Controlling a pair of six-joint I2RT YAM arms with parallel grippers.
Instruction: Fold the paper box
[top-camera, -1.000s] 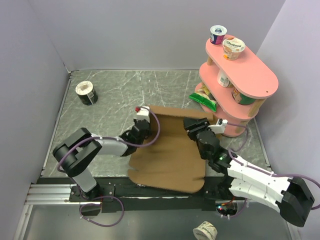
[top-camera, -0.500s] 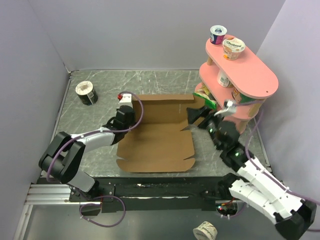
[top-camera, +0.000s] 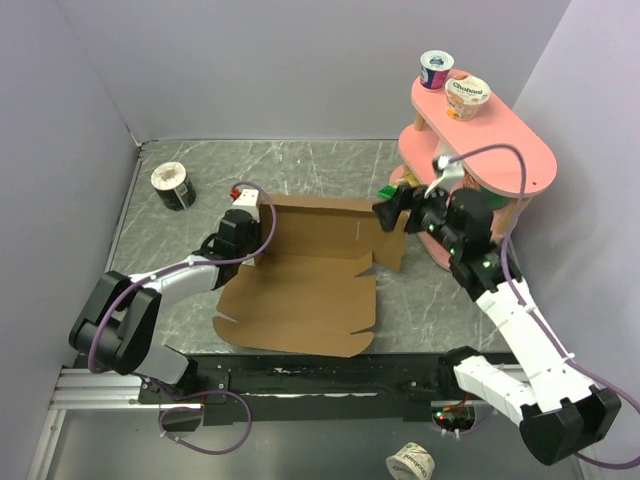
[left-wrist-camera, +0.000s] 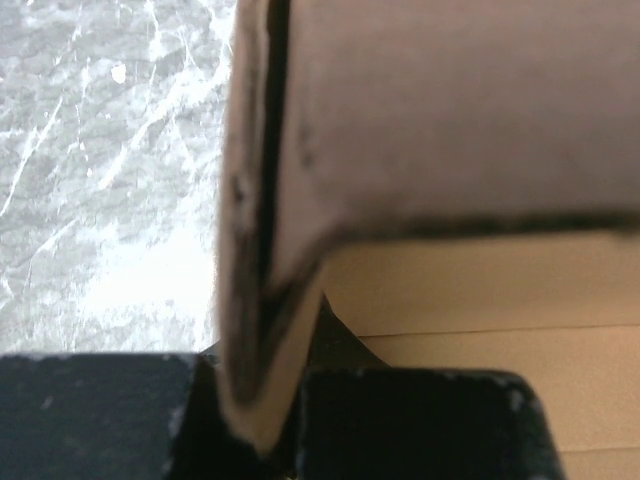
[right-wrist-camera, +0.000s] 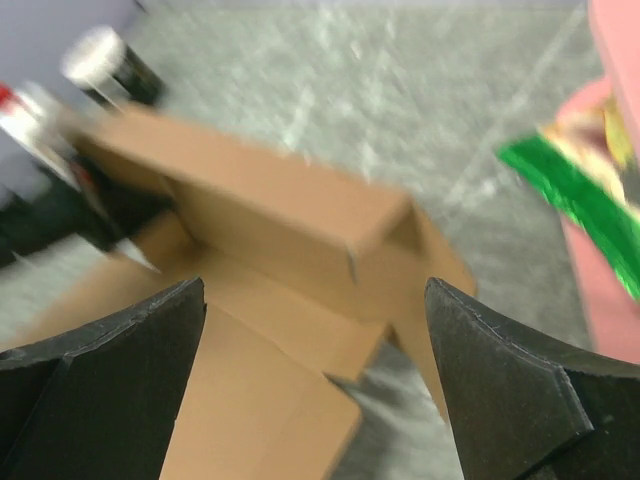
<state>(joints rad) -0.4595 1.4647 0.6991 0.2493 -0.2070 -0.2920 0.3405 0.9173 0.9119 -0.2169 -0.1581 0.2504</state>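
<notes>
The paper box (top-camera: 300, 295) is a brown cardboard sheet lying flat mid-table, with its rear wall folded up and a side flap hanging at the right end. My left gripper (top-camera: 243, 232) is shut on the upright wall's left corner. In the left wrist view the doubled cardboard edge (left-wrist-camera: 262, 300) sits pinched between the black fingers (left-wrist-camera: 420, 420). My right gripper (top-camera: 392, 213) hovers open above the wall's right end, touching nothing. In the right wrist view its wide-apart fingers (right-wrist-camera: 110, 380) frame the box (right-wrist-camera: 270, 230) below.
A pink tiered shelf (top-camera: 500, 160) with yogurt cups stands at the back right, close behind my right arm. A green snack bag (right-wrist-camera: 575, 195) lies at its foot. A dark can (top-camera: 172, 186) stands at the back left. Grey walls close three sides.
The box slid left and back, and its rear wall now stands up. My right gripper opened wider and rose toward the pink shelf. My left gripper moved back-left with the box.
</notes>
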